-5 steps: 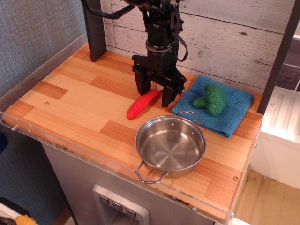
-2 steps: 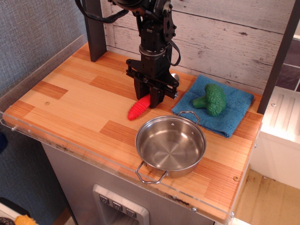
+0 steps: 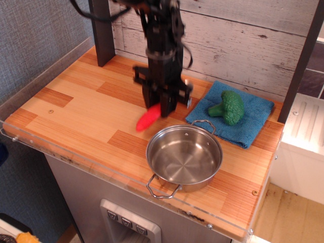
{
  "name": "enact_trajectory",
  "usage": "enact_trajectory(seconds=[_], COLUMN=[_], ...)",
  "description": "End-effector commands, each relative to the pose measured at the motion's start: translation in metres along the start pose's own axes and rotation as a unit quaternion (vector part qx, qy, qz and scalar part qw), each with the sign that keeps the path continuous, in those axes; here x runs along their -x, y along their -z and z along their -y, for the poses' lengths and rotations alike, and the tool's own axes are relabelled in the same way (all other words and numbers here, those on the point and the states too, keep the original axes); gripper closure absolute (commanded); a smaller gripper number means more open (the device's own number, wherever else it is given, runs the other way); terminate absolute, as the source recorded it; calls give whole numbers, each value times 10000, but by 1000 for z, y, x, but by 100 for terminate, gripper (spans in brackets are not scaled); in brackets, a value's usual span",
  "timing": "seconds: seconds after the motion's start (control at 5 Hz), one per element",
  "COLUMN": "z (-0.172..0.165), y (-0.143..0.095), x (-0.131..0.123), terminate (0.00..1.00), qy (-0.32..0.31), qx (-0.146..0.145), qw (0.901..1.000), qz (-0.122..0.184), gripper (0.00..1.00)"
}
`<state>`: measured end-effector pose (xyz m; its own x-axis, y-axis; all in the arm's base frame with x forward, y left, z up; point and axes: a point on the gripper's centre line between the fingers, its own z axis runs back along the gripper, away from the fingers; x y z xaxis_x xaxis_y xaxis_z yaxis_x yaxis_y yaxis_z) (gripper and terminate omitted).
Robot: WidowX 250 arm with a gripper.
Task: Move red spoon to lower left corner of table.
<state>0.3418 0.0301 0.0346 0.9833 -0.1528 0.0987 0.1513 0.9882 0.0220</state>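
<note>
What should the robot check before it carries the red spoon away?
1. Black gripper shut on the red ribbed plastic spoon: ok.
2. Spoon lifted clear of the wooden table: cannot tell, picture is blurred.
3. Path toward the table's lower left corner free of things: ok.
4. Shiny steel pot apart from the spoon: ok.
5. Green broccoli toy resting on the blue cloth, out of the way: ok.

spoon (image 3: 148, 119) left of pot (image 3: 184, 156), broccoli (image 3: 228, 107) on cloth (image 3: 251, 122)
</note>
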Motion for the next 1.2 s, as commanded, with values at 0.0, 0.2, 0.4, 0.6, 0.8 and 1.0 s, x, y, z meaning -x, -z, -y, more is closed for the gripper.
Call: enact_trajectory(seconds=[0.0, 0.2, 0.4, 0.6, 0.8, 1.0], z=[-33, -75, -112, -132, -137, -140], y=[-61, -54, -46, -37, -27, -21], x=[47, 71, 88, 92, 85, 76], terminate=[0, 0, 0, 0, 0, 0], qy=[-208, -560, -979, -1181, -1157, -966], qx=[-189, -332, -391, -464, -460, -537], qw=[9981, 9969, 9935, 9913, 9919, 9937], qz=[542, 434, 435, 353, 260, 204], gripper=[100, 100, 100, 100, 100, 100])
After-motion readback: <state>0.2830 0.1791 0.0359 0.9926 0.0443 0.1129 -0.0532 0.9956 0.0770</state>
